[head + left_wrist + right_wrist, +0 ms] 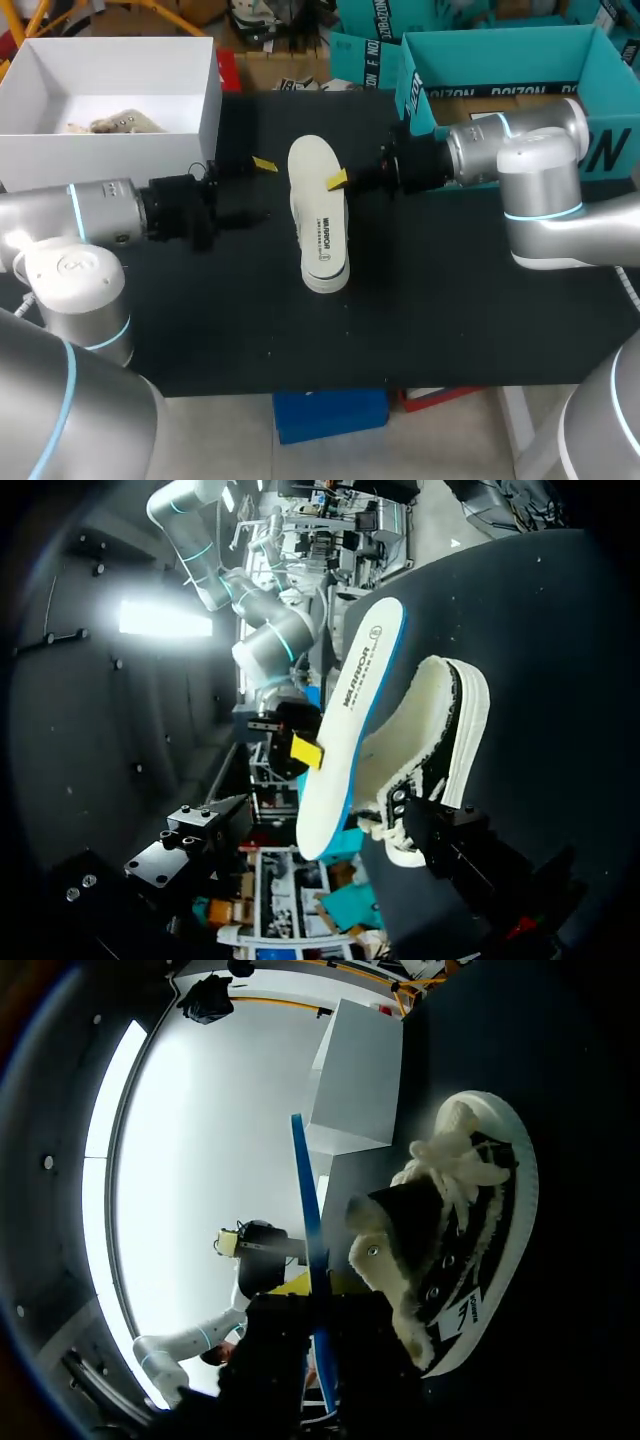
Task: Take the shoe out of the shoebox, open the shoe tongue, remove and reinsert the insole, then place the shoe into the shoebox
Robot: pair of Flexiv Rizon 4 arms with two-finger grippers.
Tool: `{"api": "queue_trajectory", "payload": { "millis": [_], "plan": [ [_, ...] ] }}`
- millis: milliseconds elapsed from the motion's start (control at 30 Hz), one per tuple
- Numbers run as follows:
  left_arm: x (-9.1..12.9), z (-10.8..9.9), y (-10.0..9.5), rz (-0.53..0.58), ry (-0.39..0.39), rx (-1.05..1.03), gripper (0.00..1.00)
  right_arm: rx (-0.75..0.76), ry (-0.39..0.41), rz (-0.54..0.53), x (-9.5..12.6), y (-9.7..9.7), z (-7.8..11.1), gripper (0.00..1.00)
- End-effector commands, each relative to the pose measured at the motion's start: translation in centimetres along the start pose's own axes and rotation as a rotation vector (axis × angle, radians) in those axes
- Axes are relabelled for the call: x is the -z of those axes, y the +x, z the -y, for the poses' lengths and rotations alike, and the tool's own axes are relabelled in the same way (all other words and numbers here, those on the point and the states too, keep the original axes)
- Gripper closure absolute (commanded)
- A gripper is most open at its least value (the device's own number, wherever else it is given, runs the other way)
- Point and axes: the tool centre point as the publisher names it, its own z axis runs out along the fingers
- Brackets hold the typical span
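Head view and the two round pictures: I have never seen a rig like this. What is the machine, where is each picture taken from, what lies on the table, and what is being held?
The machine is a pair of silver robot arms working at a black table. The head view looks down on them from a fixed camera above and behind. Each round picture comes from a camera on one arm's wrist, looking out along that arm's fingers.

The right gripper is shut on a white insole with a blue underside and holds it up off the table. Right beside the insole lies a black canvas shoe with fleecy white lining and a white sole. The left gripper is open, its fingers spread wide close to the shoe. An open white cardboard shoebox stands at the far left of the table.
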Motion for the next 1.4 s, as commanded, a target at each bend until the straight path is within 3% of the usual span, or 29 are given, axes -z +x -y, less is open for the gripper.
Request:
{"api": "queue_trajectory", "payload": {
  "millis": [33, 500, 1000, 1233, 1400],
  "plan": [
    [0.0, 0.3, 0.3, 0.159, -0.007, -0.004, 0.0, 0.0, 0.0, 0.001, -0.1, 0.0, 0.0, 1.0],
    [0.0, 0.3, 0.3, 0.159, -0.007, -0.004, 0.0, 0.0, 0.0, 0.001, -0.1, 0.0, 0.0, 1.0],
    [-0.9, 2.9, 1.0, 0.168, -0.175, -0.021, 0.0, 0.0, 0.0, 0.001, -0.1, 0.0, 0.0, 1.0],
    [-1.4, 1.6, 1.5, 0.211, -0.249, 0.001, 0.0, 0.0, 0.0, 0.001, -0.1, 0.0, 0.0, 1.0],
    [-2.4, 0.6, 0.9, 0.229, -0.247, -0.012, 0.0, 0.0, 0.0, 0.001, -0.1, 0.0, 0.0, 1.0]
  ]
}}
